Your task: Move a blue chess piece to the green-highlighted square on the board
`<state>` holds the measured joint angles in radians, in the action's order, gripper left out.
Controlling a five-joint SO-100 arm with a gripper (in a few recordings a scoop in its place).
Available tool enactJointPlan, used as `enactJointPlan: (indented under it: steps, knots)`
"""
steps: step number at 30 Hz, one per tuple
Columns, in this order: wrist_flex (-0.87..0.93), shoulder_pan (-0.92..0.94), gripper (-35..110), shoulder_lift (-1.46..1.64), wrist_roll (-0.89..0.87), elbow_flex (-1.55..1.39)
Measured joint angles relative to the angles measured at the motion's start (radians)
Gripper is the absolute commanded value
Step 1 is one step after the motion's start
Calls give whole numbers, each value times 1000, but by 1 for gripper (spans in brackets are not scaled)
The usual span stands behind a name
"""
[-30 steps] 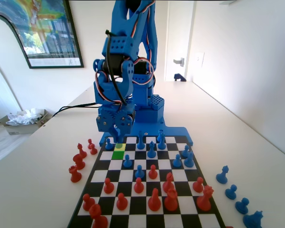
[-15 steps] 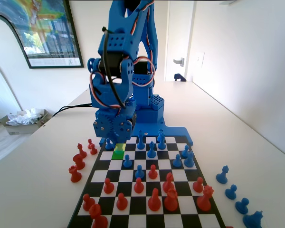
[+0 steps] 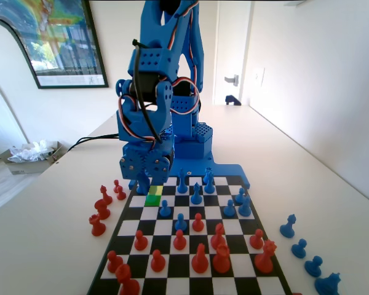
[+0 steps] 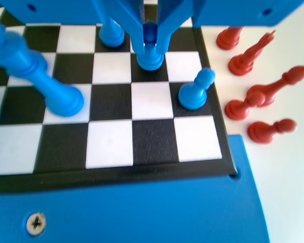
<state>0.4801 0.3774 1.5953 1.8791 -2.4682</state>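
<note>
In the wrist view my gripper (image 4: 150, 48) hangs low, its two jaws closed in a V on the head of a small blue chess piece (image 4: 150, 61). The pawn's base is over a black square of the board (image 4: 111, 142), one column in from the right edge; whether it touches I cannot tell. In the fixed view my gripper (image 3: 144, 184) is down at the far left corner of the board (image 3: 149, 213). The green-highlighted square (image 3: 152, 199) lies just in front of it, slightly to the right, with the pawn on or just over it.
Another blue pawn (image 4: 195, 91) stands close to the held one, a tall blue piece (image 4: 45, 81) further left. Captured red pieces (image 4: 258, 101) lie off that board edge. Red pieces (image 3: 200, 258) fill the near half. Blue pieces (image 3: 304, 252) stand off the board's right.
In the fixed view the gripper has barely moved, still low over the far left of the board.
</note>
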Motion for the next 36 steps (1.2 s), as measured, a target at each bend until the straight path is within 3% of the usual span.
enactJointPlan:
  steps: [13, 18, 23, 29, 36]
  knots:
    - [-29, 17, 10, -18, -6, 0]
    - [43, 11, 10, -18, -21, 21]
    - [155, -8, 10, -8, -25, 72]
    - [387, -5, 1, 75, -25, 170]
    - [641, -12, 1, 196, -25, 304]
